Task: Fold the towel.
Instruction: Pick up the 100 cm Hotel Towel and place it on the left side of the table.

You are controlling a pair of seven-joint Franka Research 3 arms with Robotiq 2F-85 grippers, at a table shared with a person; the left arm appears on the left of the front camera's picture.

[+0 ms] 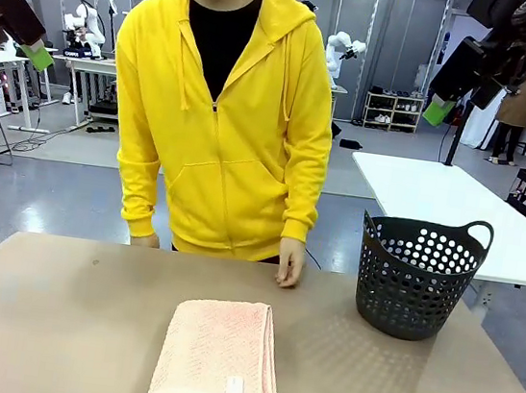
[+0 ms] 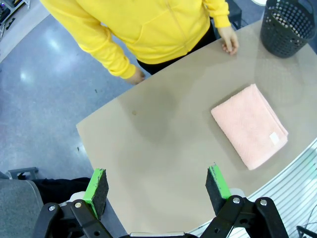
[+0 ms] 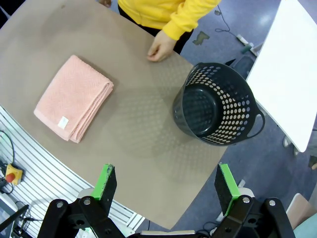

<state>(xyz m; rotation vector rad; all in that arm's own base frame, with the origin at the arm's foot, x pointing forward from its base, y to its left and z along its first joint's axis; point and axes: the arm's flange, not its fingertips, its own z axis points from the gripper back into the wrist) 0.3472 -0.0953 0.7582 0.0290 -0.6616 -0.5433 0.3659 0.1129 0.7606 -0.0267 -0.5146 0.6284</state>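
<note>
Folded into a thick rectangle, the salmon-pink terry cloth towel (image 1: 219,358) lies on the tan worktop (image 1: 52,324) at its near edge, small white label (image 1: 234,386) facing up. To its right, well apart, stands a dark perforated plastic basket (image 1: 417,275) with handles. Both arms hang high above the worktop: the left gripper (image 2: 157,191) and the right gripper (image 3: 168,187) have their jaws spread wide, holding nothing. A person in a yellow hoodie (image 1: 222,123) stands at the far side, one hand (image 1: 290,263) resting on the worktop.

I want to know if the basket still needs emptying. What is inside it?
Nothing: from the right wrist, the basket shows a bare dark floor and holed walls. The folded towel lies on the table beside it.
</note>
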